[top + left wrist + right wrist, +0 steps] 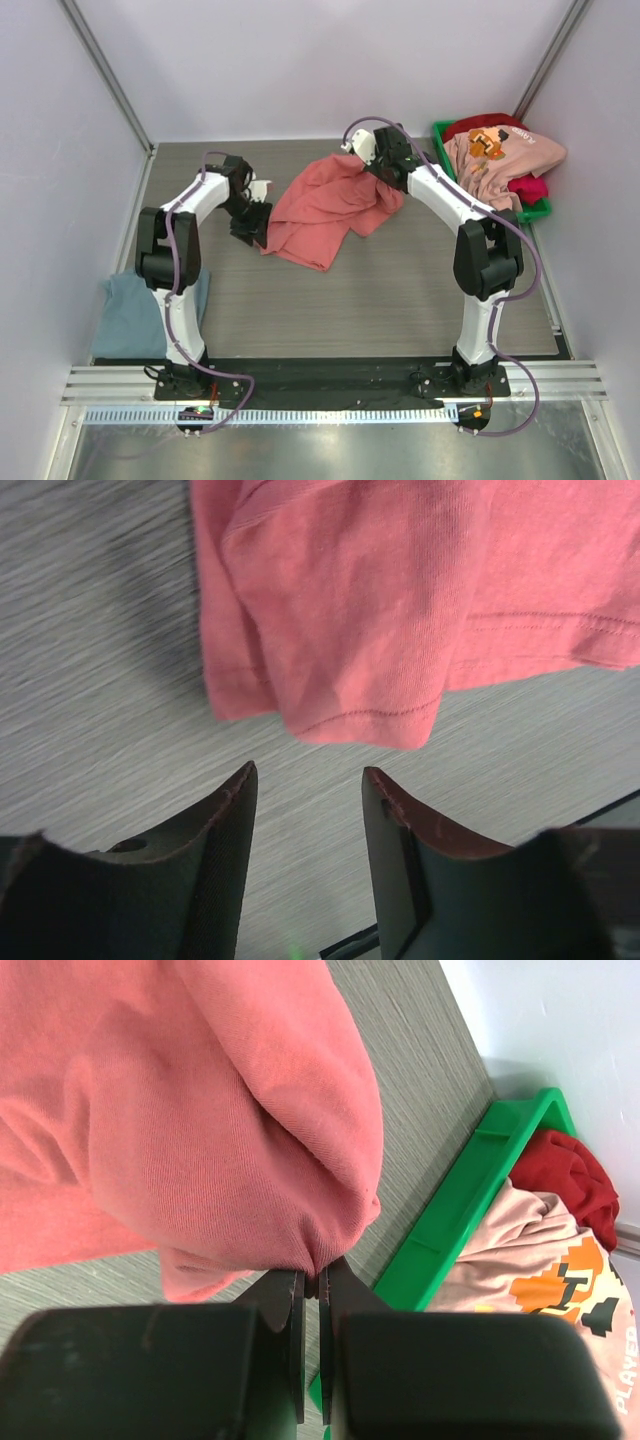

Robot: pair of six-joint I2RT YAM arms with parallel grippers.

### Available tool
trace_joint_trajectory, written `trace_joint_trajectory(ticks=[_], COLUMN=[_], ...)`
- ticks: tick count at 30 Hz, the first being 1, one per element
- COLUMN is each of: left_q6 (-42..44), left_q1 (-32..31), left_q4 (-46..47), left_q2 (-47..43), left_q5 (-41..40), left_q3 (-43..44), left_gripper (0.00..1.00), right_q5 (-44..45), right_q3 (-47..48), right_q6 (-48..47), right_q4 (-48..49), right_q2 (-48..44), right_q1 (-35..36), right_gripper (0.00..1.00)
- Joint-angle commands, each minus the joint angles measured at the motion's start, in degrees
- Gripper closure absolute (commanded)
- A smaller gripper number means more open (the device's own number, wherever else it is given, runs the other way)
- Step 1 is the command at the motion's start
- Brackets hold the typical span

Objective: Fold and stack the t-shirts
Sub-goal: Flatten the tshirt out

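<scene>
The salmon-red t-shirt (325, 205) lies crumpled in the middle of the table. My right gripper (313, 1278) is shut on a pinched fold of it (250, 1150) and holds its right side raised; in the top view this gripper (385, 178) is at the shirt's far right edge. My left gripper (308, 785) is open and empty just short of the shirt's hem (360, 720); in the top view it (250, 230) is at the shirt's left corner. A grey-blue t-shirt (135, 315) lies at the front left. A light pink printed t-shirt (495, 160) and a crimson one (530, 188) sit in the bin.
The green plastic bin (540, 210) stands at the far right against the wall; its rim shows in the right wrist view (470, 1200). White walls enclose the table on three sides. The arm bases stand on a black rail at the near edge.
</scene>
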Motion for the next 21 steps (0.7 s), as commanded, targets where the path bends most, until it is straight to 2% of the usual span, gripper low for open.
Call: trace_joint_trajectory(ticks=[1,16,21], left_q6=[-2.0,-2.3,-2.6], left_q1=[0.0,1.3,1.4], left_q4=[-0.4,-0.3,-0.1], left_q2=[1.8,5.8,6.8], left_q5=[6.2,9.6,9.9], left_q3=[0.6,1.0,1.3], left_gripper=[0.53,0.61,0.61], right_q5=[0.6,1.1,0.9], right_q3=[2.9,2.9,3.2], right_q6=[0.0,-0.4,-0.4], right_q4=[0.9,0.6,0.6], right_q2=[0.1,0.8,1.4], right_q1=[0.0,0.0,0.0], right_gripper=[0.99,0.99,0.99])
